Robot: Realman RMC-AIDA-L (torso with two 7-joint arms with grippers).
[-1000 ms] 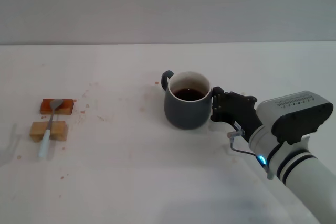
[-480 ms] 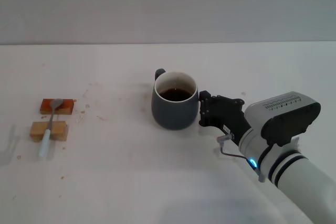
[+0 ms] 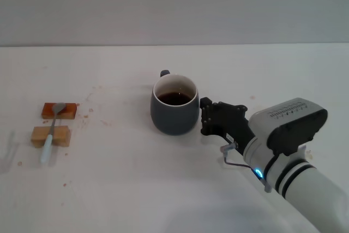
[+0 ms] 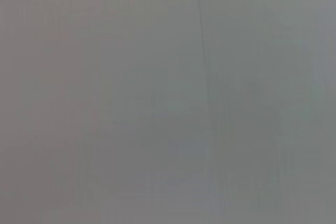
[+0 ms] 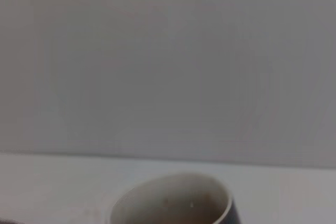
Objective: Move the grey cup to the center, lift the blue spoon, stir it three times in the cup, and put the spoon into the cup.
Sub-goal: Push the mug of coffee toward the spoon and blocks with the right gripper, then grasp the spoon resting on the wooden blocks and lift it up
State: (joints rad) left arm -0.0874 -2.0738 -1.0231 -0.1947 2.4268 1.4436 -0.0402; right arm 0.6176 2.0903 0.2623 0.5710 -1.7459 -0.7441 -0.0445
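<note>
The grey cup (image 3: 174,114), dark blue-grey with dark brown liquid inside, stands upright near the middle of the white table, its handle at the far left side. Its pale rim also shows in the right wrist view (image 5: 176,200). My right gripper (image 3: 203,117) is right against the cup's right side, low over the table. The blue spoon (image 3: 50,133) lies at the far left, its grey bowl on a reddish-brown block (image 3: 65,112) and its pale handle across a tan block (image 3: 61,135). The left arm is out of view.
The white table (image 3: 120,178) has small brown crumbs and stains around the blocks and left of the cup. A grey wall runs behind the table. The left wrist view shows only a plain grey surface.
The cup has slid left across the table, with my right gripper moving left against its right side. The spoon and blocks have not moved.
</note>
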